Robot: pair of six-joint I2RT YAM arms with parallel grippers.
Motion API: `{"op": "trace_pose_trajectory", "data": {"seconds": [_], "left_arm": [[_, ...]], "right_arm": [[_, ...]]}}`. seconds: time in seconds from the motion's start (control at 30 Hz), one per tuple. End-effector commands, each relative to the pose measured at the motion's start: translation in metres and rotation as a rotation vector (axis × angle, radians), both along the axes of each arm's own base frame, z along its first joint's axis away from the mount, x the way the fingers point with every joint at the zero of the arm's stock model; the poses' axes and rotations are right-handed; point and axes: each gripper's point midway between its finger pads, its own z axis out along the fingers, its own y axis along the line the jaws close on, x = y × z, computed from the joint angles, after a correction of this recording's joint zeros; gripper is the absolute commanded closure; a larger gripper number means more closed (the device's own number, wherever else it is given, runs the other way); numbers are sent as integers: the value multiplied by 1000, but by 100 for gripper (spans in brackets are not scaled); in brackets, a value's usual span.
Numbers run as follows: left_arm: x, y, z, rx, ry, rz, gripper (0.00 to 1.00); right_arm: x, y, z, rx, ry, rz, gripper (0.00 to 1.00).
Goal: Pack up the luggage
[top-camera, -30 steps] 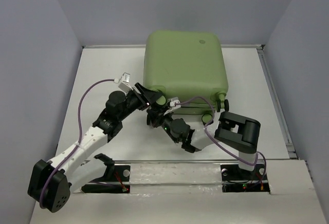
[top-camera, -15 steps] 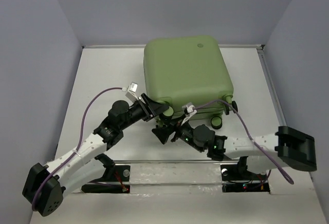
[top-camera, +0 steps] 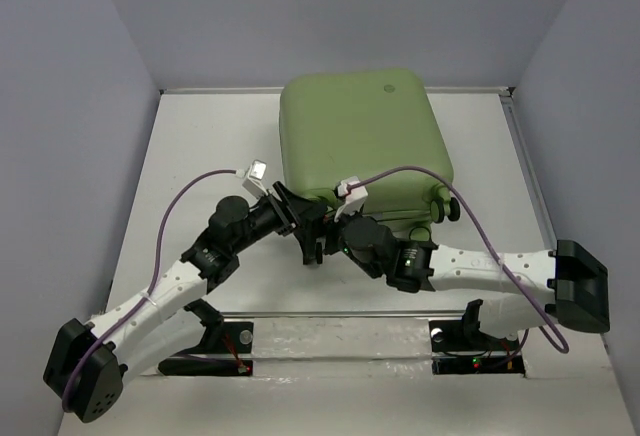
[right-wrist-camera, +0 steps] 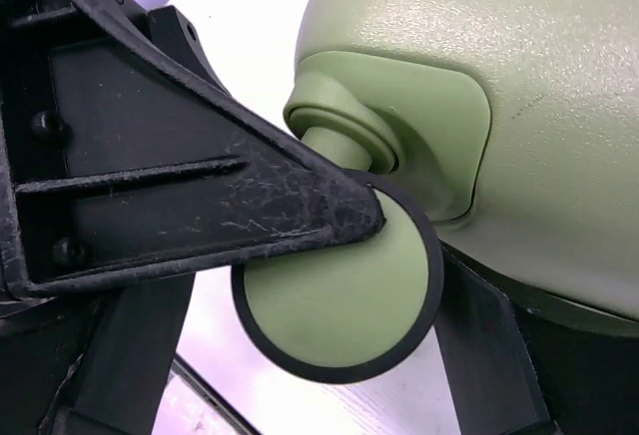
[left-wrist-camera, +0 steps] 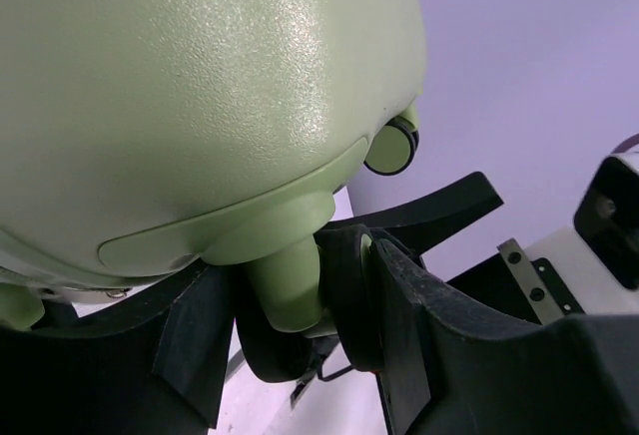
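The light-green luggage (top-camera: 355, 146) lies closed on the white table (top-camera: 200, 156), wheels toward me. My left gripper (top-camera: 300, 214) is shut on the near-left wheel. In the left wrist view the green stem (left-wrist-camera: 290, 285) and black tyre (left-wrist-camera: 344, 290) sit pinched between that gripper (left-wrist-camera: 300, 330)'s fingers. My right gripper (top-camera: 318, 243) reaches the same corner from the right and stands open. In the right wrist view the green-faced wheel (right-wrist-camera: 334, 300) hangs between its wide jaws (right-wrist-camera: 310, 365), and a left-gripper finger (right-wrist-camera: 200, 206) crosses over it.
A second wheel (top-camera: 437, 213) sticks out at the luggage's near-right corner, also seen as a wheel (left-wrist-camera: 391, 146) in the left wrist view. Purple cables (top-camera: 190, 191) loop over both arms. A metal rail (top-camera: 530, 186) lines the table's right edge; grey walls close in behind and at the sides.
The right arm has unfolded and swung its elbow out to the right, its gripper opening from shut and moving up around the near-left wheel. The luggage has shifted slightly. The left gripper keeps its grip.
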Motion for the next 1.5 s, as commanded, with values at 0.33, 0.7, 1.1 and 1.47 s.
{"op": "trace_pose_trajectory", "data": {"seconds": [0.33,0.7,1.1,1.47], "left_arm": [[-2,26,61,111,-307,73,26],[-2,76,-44,341,-176,243,57],[12,40,-67,371,-271,185,54],[29,24,-52,379,-344,255,52]], "right_arm": [[48,-7,58,-4,-133,-226,87],[49,-10,67,4,-149,-208,93],[47,-2,83,32,-168,-155,93],[42,16,78,62,-157,-88,93]]}}
